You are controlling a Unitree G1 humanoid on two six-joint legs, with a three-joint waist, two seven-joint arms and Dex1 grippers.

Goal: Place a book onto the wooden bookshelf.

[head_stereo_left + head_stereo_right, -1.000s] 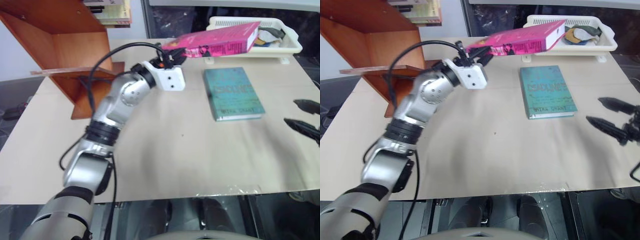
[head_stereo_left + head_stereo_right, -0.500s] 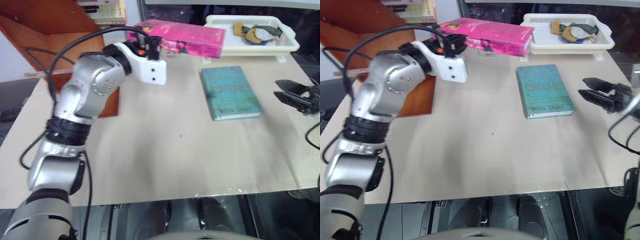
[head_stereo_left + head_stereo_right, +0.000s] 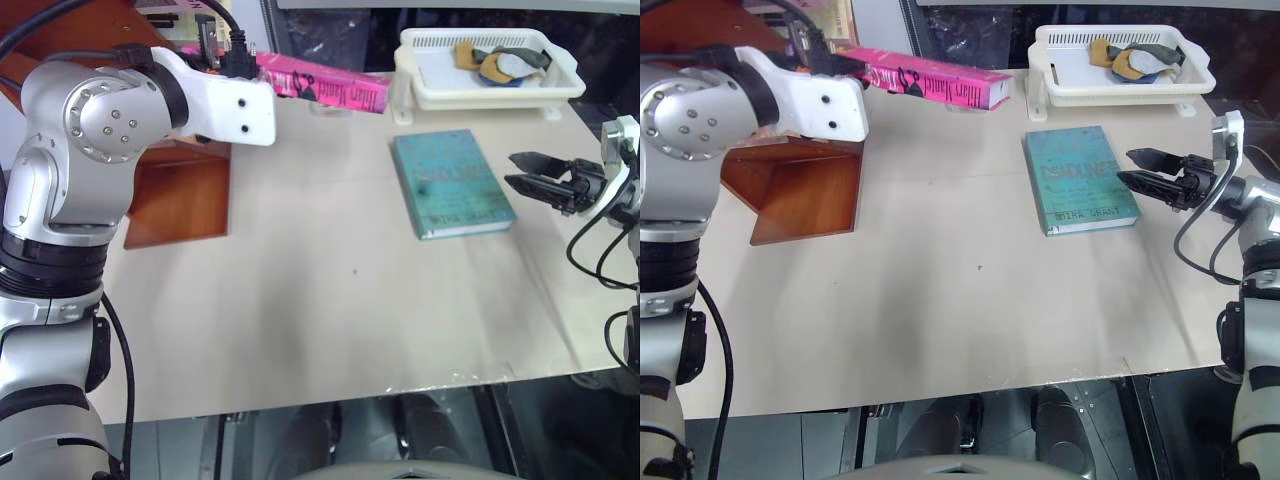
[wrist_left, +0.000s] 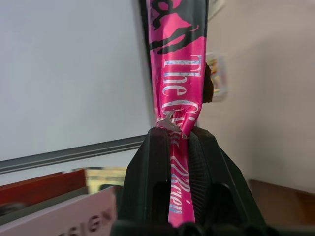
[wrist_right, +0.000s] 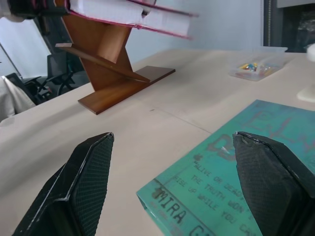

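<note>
Left end effector clamps book edge near bookshelf; right end effector open

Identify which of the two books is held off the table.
The pink book, clamped by the left gripper; the teal book lies flat on the table.

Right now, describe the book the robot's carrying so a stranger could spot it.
Start at the wooden bookshelf on the table's left. Beside it, the left gripper is shut on the pink book, held above the table, unlike the teal book lying flat.
</note>
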